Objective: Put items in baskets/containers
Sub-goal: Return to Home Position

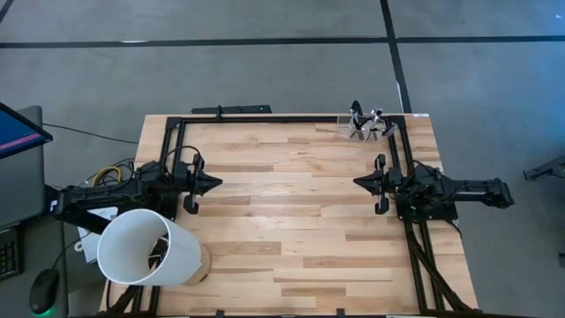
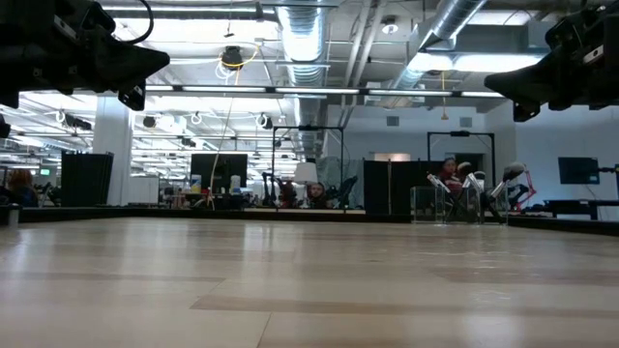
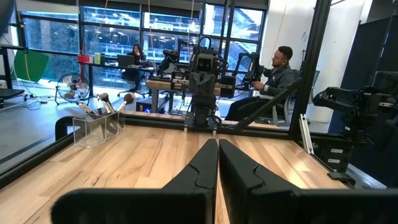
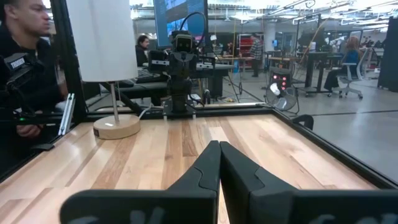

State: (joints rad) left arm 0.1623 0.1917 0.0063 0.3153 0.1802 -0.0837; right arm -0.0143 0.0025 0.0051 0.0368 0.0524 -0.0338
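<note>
Near left, the lamp stands on the surface. At mid-depth your left gripper and right gripper face each other, well apart, fingers together on nothing. Far right, the holder carries the brushes. Expect these to be light, stiff, slim and probably slippery, best gripped mid-handle. Their count and the holder's sections cannot be made out.

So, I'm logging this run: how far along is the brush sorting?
Done: the brushes stand in the clear organizer at the far right corner of the table; none show loose on the wood. In hand: nothing; the left gripper and right gripper are shut and empty, at opposite sides. Left: nothing visible.
</note>
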